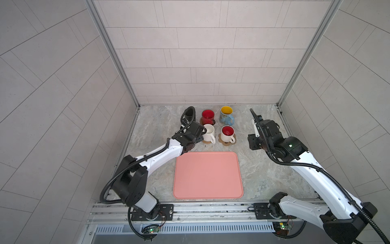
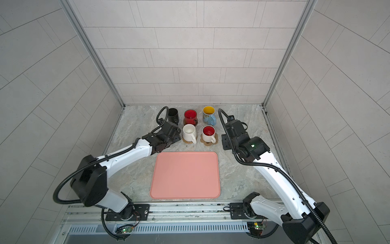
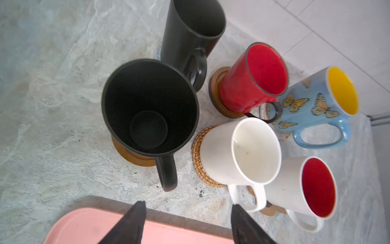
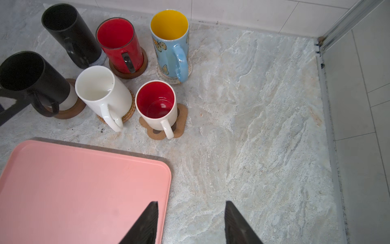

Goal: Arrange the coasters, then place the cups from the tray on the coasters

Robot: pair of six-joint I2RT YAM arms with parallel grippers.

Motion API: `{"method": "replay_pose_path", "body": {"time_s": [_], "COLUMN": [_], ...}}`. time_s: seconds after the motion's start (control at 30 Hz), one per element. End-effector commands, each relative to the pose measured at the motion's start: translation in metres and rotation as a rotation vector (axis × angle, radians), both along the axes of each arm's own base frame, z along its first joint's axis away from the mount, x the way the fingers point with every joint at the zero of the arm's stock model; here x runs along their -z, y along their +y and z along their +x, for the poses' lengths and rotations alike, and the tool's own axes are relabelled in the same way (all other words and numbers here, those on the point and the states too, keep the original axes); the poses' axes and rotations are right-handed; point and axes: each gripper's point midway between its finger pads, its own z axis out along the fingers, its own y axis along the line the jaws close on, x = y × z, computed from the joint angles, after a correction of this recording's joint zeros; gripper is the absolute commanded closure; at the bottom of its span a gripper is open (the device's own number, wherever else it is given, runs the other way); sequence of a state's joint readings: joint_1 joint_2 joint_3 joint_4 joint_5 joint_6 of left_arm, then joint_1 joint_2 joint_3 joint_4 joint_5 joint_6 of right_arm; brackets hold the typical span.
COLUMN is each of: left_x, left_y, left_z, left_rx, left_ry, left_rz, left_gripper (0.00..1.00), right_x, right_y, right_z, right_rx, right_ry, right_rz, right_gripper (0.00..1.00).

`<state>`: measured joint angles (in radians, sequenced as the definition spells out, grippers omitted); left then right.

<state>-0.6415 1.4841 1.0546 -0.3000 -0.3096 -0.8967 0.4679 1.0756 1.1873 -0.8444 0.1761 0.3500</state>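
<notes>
Black fingers (image 3: 130,224) of the left gripper (image 3: 187,204) stand spread wide and hold nothing — just past them a black mug (image 3: 147,109) sits upright on a brown round coaster (image 3: 128,157), its handle toward the fingers. Both top views hide this mug under the left arm (image 1: 160,152); only the wrist views show it. Right gripper (image 4: 191,202) is spread too and empty, above the bare counter right of the pink tray (image 4: 63,190).

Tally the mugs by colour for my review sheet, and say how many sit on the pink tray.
Black ceramic mugs: 2
Red ceramic mug: 1
Plain white mug: 1
White mug with red inside: 1
Light blue butterfly mug with yellow inside: 1
Total: 6 mugs, 0 on the salmon-pink rectangular tray.
</notes>
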Motion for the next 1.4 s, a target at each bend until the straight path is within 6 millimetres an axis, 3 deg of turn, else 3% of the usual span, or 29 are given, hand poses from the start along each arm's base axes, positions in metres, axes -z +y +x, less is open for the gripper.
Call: {"method": "replay_pose_path", "body": {"time_s": [0.0, 0.13, 0.33, 0.37, 0.43, 0.5, 0.8, 0.87, 0.93, 1.07, 1.27, 1.37], "left_x": [-0.033, -0.06, -0.081, -0.083, -0.084, -0.084, -0.091, -0.086, -0.069, -0.013, -0.008, 0.015], "left_y": [0.022, 0.051, 0.089, 0.096, 0.109, 0.124, 0.167, 0.179, 0.191, 0.209, 0.213, 0.227], "left_z": [-0.005, -0.022, -0.041, -0.044, -0.049, -0.054, -0.066, -0.065, -0.06, -0.045, -0.025, -0.024], "left_rx": [0.014, 0.013, -0.007, -0.013, -0.034, -0.06, -0.136, -0.169, -0.195, -0.226, -0.215, -0.257], "left_ry": [-0.133, -0.197, -0.26, -0.267, -0.27, -0.27, -0.354, -0.362, -0.349, -0.324, -0.292, -0.279], "left_rz": [0.063, 0.137, 0.177, 0.182, 0.196, 0.208, 0.358, 0.414, 0.482, 0.559, 0.631, 0.618], "left_gripper": [0.25, 0.2, 0.1, 0.01, 0.0, 0.0, 0.0, 0.0, 0.0, 0.0, 0.0, 0.0], "right_x": [-0.02, -0.023, -0.022, -0.022, -0.023, -0.022, -0.017, -0.012, -0.003, 0.033, 0.083, 0.107], "right_y": [-0.013, -0.02, -0.025, -0.027, -0.032, -0.036, -0.056, -0.061, -0.067, -0.082, -0.119, -0.135], "right_z": [0.009, 0.014, 0.016, 0.016, 0.015, 0.014, 0.013, 0.017, 0.023, 0.04, 0.052, 0.057], "right_rx": [0.079, 0.125, 0.165, 0.18, 0.206, 0.224, 0.304, 0.314, 0.315, 0.309, 0.437, 0.473], "right_ry": [-0.091, -0.131, -0.167, -0.18, -0.205, -0.214, -0.219, -0.237, -0.255, -0.314, -0.362, -0.333], "right_rz": [-0.001, -0.002, 0.01, 0.017, 0.023, 0.015, -0.081, -0.125, -0.204, -0.347, -0.285, -0.248], "right_gripper": [0.46, 0.43, 0.28, 0.25, 0.17, 0.01, 0.0, 0.0, 0.0, 0.01, 0.01, 0.0]}}
